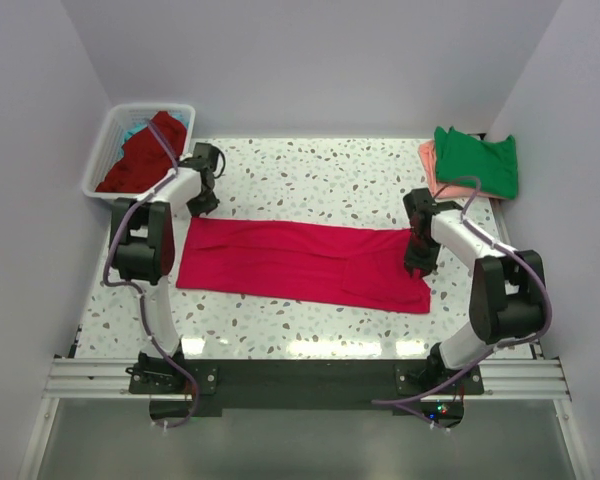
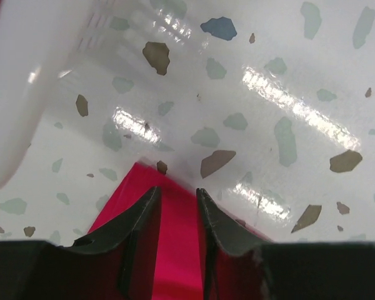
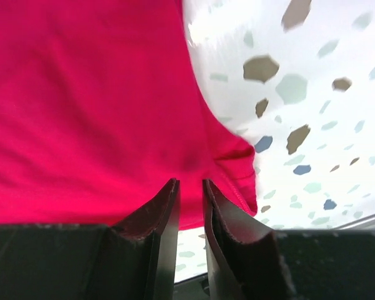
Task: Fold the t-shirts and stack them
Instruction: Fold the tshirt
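Here the left claw (image 2: 177,190) holds its jaws a narrow slot apart over a corner of the crimson-pink t-shirt (image 1: 300,262); whether they nip the cloth I cannot tell. The right claw (image 3: 190,182) stands likewise at the opposite hem, its grip equally unclear. The shirt lies flat between both claws on the speckled table (image 1: 310,175). Beyond the left claw, a white basket (image 1: 105,160) holds a dark red t-shirt (image 1: 140,160). Beyond the right claw lies a green t-shirt (image 1: 477,160).

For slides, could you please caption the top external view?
Both arms' jaws at opposite ends of the crimson-pink t-shirt; green t-shirt at far right.
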Motion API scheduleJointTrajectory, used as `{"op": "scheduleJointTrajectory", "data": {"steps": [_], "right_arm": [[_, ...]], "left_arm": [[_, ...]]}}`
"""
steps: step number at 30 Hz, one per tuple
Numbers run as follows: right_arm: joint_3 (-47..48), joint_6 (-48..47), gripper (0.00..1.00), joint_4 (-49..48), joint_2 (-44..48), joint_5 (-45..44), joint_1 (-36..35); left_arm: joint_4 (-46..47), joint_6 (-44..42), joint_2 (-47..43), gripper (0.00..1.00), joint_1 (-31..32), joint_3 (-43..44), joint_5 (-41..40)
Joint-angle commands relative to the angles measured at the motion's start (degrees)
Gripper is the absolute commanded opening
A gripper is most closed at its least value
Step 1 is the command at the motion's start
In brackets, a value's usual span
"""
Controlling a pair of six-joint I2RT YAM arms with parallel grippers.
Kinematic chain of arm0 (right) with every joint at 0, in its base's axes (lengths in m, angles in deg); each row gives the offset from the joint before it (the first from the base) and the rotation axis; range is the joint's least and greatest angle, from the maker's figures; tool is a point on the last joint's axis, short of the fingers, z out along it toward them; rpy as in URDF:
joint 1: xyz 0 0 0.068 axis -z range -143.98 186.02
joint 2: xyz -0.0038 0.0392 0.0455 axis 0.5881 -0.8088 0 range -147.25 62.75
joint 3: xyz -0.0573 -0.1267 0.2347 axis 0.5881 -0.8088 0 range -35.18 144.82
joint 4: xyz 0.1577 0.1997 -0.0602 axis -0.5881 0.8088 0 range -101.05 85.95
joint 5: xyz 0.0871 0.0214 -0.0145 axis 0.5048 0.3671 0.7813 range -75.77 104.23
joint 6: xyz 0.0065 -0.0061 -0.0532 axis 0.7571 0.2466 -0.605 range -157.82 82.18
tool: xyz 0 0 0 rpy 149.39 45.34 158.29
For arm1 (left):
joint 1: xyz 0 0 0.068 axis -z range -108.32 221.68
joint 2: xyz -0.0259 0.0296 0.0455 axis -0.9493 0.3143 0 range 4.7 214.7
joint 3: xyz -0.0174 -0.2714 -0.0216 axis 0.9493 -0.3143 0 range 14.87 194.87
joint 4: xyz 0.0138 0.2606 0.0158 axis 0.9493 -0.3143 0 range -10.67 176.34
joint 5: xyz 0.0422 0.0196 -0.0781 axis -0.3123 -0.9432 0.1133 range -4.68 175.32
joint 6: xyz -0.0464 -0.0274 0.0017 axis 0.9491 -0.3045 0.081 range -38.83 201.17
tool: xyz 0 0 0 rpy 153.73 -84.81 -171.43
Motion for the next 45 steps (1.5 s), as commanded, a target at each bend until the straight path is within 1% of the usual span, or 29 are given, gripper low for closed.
{"op": "scheduleJointTrajectory", "data": {"steps": [1,2,5,6,9,13,19,22,25,27,30,37,41,45], "right_arm": [[5.5,-1.3,0.27,0.1,5.1,-3.2,0.0],[7.1,-1.5,0.28,0.4,5.2,-3.1,0.0],[9.0,-1.8,0.34,0.2,4.9,-2.9,-0.1],[9.2,-1.9,0.37,-0.6,4.1,-2.2,-0.1],[9.7,-1.9,0.4,-4.1,0.8,0.2,0.0],[10.3,-0.9,0.4,-7.7,-4.1,3.0,-0.1],[9.5,-0.3,0.37,-9.1,-8.4,3.0,-0.1],[9.3,-0.3,0.35,-7.7,-10.9,1.6,-0.1],[10.1,0.2,0.31,-5.5,-14.6,-2.2,0.0],[11.6,0.3,0.27,-4.2,-18.2,-5.8,0.0],[14.6,-0.3,0.24,-2.1,-21.9,-9.3,0.1],[22.8,-3.0,0.23,2.2,-26.6,-17.3,0.7],[24.1,-3.0,0.23,2.5,-27.5,-19.1,2.1],[25.7,-2.6,0.2,2.6,-28.3,-21.5,2.8]], "left_arm": [[4.9,-2.6,-8.5,0.34,-0.3,-2.2,1.1],[5.0,-2.7,-9.0,0.34,-0.2,-2.5,1.4],[4.7,-2.9,-9.8,0.34,-0.3,-2.7,2.1],[4.7,-2.9,-10.1,0.34,-0.2,-2.9,2.5],[4.8,-2.8,-10.9,0.34,-0.2,-3.9,3.0],[4.3,-2.9,-11.9,0.34,-0.2,-4.8,3.3],[4.1,-3.2,-13.6,0.34,-0.2,-7.0,3.1],[3.6,-3.4,-14.0,0.34,-0.2,-7.6,2.8],[3.2,-3.4,-14.3,0.34,-0.2,-8.0,2.6],[3.2,-3.4,-14.5,0.34,-0.2,-8.6,2.6],[3.0,-3.7,-14.4,0.34,-0.2,-9.0,2.5],[2.7,-4.0,-13.8,0.34,-0.2,-9.1,2.6],[2.6,-4.1,-13.4,0.34,-0.2,-8.9,2.8],[2.6,-4.5,-12.7,0.34,-0.2,-8.9,4.9]]}}
